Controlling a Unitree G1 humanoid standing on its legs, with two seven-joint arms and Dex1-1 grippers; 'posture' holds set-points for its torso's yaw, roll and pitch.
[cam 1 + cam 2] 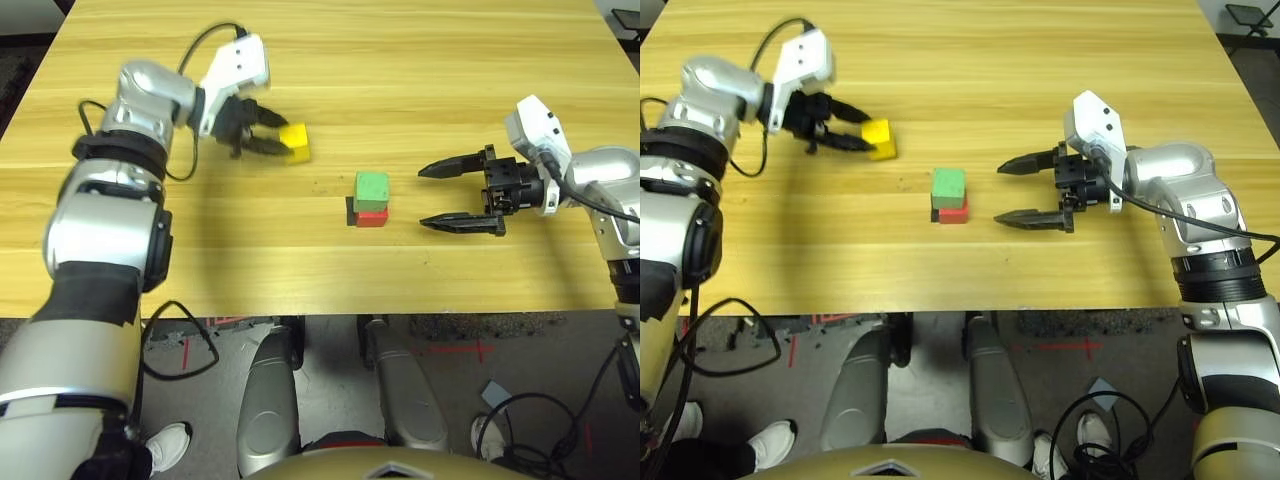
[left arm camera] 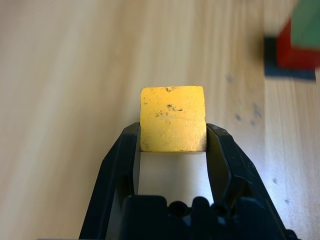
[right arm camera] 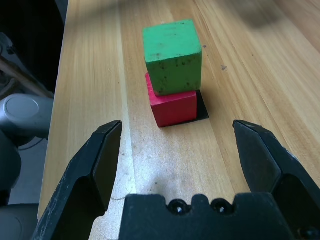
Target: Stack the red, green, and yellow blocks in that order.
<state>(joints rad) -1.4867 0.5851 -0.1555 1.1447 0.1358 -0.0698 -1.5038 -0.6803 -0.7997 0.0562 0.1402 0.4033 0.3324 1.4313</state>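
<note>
Gripping the yellow block [image 2: 173, 119] is the left gripper [image 2: 173, 137], out over the left part of the wooden table [image 1: 400, 80] — both fingers are clamped on opposite sides of the cube, right at the tips. Over to the middle of the table, and it's the green block [image 3: 173, 57] sitting on top of the red block [image 3: 173, 107], a little off square (an edge of the red one peeks out underneath). The red block is on the black square patch [image 3: 202, 107], only partly covering it. As for which way things point — these are cubes, so no long axis to call; the stacked pair stands upright, flat faces up. And here's the right gripper [image 1: 1015, 192], just to the right of the stack, fingers wide apart and empty, aimed in toward the two blocks, touching neither.
</note>
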